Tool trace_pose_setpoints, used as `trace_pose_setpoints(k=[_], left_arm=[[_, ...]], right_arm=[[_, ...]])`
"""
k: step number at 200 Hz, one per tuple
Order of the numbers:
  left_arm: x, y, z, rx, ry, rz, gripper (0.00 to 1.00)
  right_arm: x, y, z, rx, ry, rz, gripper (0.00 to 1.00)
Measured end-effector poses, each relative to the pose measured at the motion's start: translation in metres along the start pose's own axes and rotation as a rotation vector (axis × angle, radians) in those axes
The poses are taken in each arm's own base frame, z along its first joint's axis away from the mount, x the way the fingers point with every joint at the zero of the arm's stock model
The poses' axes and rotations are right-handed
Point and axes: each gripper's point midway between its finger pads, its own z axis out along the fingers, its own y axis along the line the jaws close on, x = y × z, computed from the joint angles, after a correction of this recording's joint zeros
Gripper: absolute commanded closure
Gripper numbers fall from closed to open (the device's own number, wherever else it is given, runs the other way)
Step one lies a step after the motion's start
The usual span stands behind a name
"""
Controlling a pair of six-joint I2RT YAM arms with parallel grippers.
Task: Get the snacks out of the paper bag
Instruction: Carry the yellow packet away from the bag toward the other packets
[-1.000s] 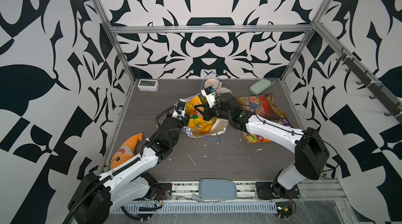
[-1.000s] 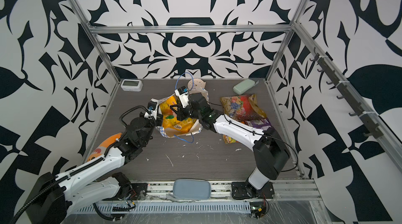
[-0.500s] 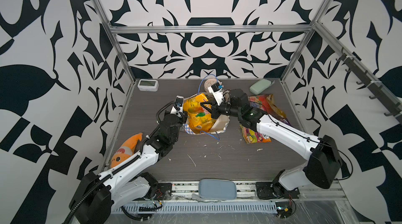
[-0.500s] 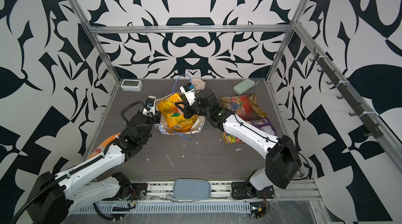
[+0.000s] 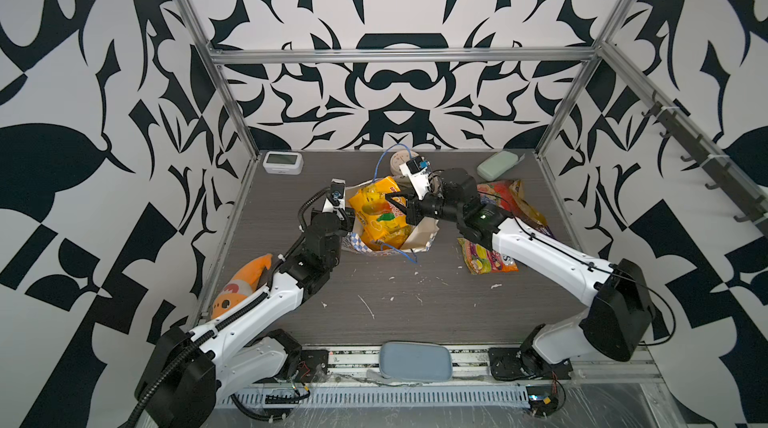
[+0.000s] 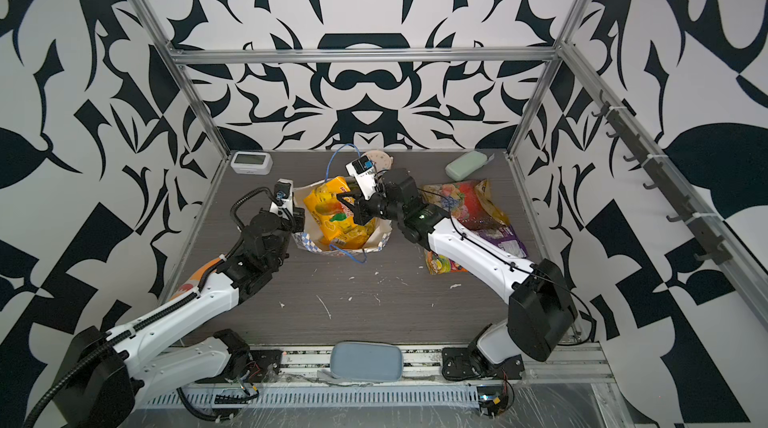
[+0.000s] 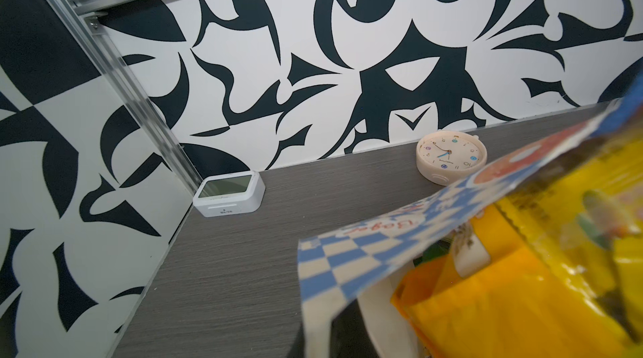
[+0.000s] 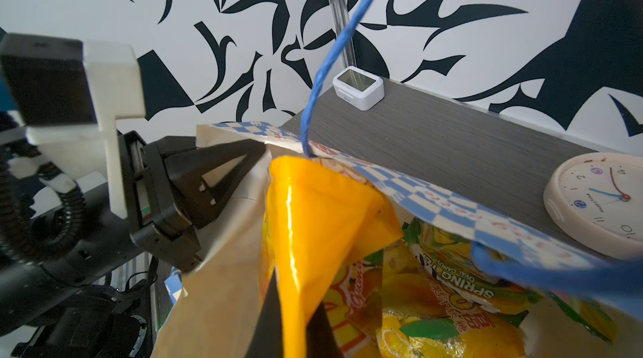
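Note:
The paper bag (image 5: 422, 238) (image 6: 383, 235) stands open mid-table with its blue cord handles loose. My left gripper (image 5: 352, 220) (image 7: 334, 335) is shut on the bag's checked rim (image 7: 365, 259) at its left side. My right gripper (image 5: 391, 202) (image 8: 292, 325) is shut on a yellow-orange packet (image 5: 372, 207) (image 8: 320, 206), which rises partly out of the bag's mouth. A second yellow packet (image 8: 435, 286) lies inside. To the right of the bag, on the table, lie a multicoloured candy pack (image 5: 498, 193), a purple packet (image 5: 540, 230) and a pink-orange packet (image 5: 486, 259).
A white digital clock (image 5: 282, 162) sits at the back left, a round cream clock (image 7: 450, 156) behind the bag and a mint green case (image 5: 496, 166) at the back right. An orange plush fish (image 5: 245, 284) lies by the left wall. A grey-blue pad (image 5: 415, 360) lies on the front rail.
My right gripper has drawn back and up with the yellow-orange packet, which now stands higher out of the bag. My left gripper keeps its hold on the rim.

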Motion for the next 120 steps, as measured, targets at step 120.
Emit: trace_pose_setpoints(k=[120], left_arm=[[0.003,0.013,0.017,-0.041,0.059,-0.03,1.0]], right_arm=[[-0.045,0.011,-0.022,-0.014,-0.09,-0.034,1.0]])
